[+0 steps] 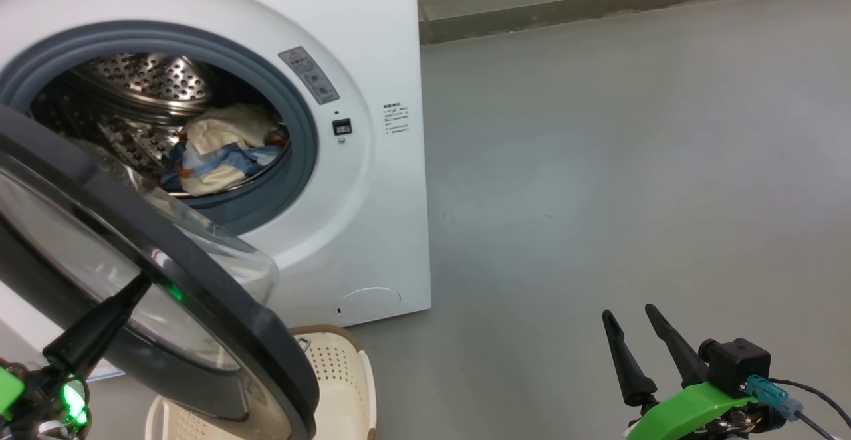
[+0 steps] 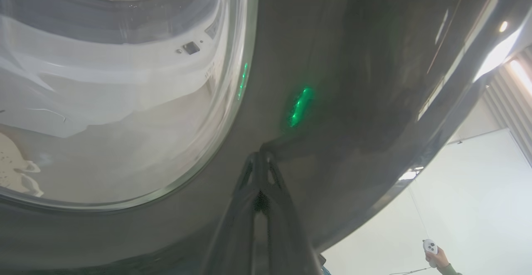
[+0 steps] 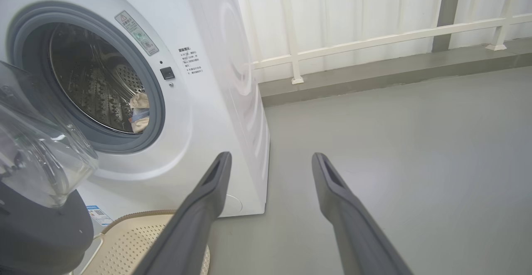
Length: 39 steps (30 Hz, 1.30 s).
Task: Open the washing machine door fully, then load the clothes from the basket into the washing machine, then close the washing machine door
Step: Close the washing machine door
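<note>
My left pincer, fingers closed together and gripping nothing, sets its joined tips against the glossy black rim of the washing machine door, making a blunt point suited to pushing. The door stands part-open, swung across the cream basket below it. The clothes lie inside the steel drum of the washing machine, so I judge closing to be the step in hand. My right pincer, fingers spread wide and empty, hangs over the floor, clear of the door's swing.

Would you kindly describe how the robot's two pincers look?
Both have long, dark, tapering fingers on bright green mounts. The right pincer carries a black box, teal plug and black cable; a green light glows at the left pincer.
</note>
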{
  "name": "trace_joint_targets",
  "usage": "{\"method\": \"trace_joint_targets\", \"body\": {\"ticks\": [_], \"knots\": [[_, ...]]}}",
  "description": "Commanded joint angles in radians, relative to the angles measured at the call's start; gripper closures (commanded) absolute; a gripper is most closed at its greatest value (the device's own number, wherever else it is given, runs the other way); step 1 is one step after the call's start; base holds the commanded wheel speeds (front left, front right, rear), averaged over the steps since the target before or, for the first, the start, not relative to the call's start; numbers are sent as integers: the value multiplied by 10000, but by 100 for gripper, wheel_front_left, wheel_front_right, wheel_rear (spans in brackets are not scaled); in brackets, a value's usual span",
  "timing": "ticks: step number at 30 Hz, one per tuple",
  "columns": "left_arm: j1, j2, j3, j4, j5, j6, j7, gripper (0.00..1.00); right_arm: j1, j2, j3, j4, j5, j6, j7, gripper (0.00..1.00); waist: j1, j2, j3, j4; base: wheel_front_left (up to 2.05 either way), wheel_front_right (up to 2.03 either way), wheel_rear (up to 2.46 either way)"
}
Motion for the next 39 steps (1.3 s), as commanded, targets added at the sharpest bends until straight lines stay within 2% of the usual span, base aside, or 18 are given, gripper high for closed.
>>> {"method": "trace_joint_targets", "body": {"ticks": [1,2,4,5,6,13,20,24,29,34,39], "knots": [[-474,319,320,-198,116,-118,-81,100,-92,-54,153,-245,16,75,-82,0,0,0,-12,118,0,0,0],[-471,329,301,-203,159,-147,-89,95,-89,-52,146,-248,17,75,-82,0,0,0,-18,164,0,0,0],[-394,452,252,-280,400,-234,-133,49,-81,-52,135,-249,18,75,-82,0,0,0,-33,244,0,0,0],[-330,520,242,-341,534,-288,-173,8,-78,-51,128,-250,16,75,-82,0,0,0,-37,279,0,0,0],[-271,559,249,-396,623,-329,-216,0,-70,-51,109,-255,15,75,-82,0,0,0,-39,325,0,0,0],[154,858,440,-744,1287,-502,-696,0,15,-45,41,-294,14,75,-82,0,0,0,-44,599,0,0,0],[800,1174,409,-1646,2493,-572,-2128,0,14,-1,-24,-332,-6,75,-82,0,0,0,-7,875,0,0,0],[1345,1552,124,-2204,3406,-574,-3578,0,-18,3,-78,-394,-30,75,-82,0,0,0,15,981,0,0,0],[2159,1978,-702,-2388,4639,-575,-5975,0,-53,-14,-119,-499,-63,75,-82,0,0,0,31,1028,0,0,0],[2913,2725,-1896,-1985,6296,-576,-8726,0,-43,-43,-119,-581,-86,75,-82,0,0,0,16,1010,0,0,0],[3198,2880,-2869,-1245,7331,-576,-10992,0,-6,-83,-138,-678,-105,75,-82,0,0,0,-6,987,0,0,0]]}}
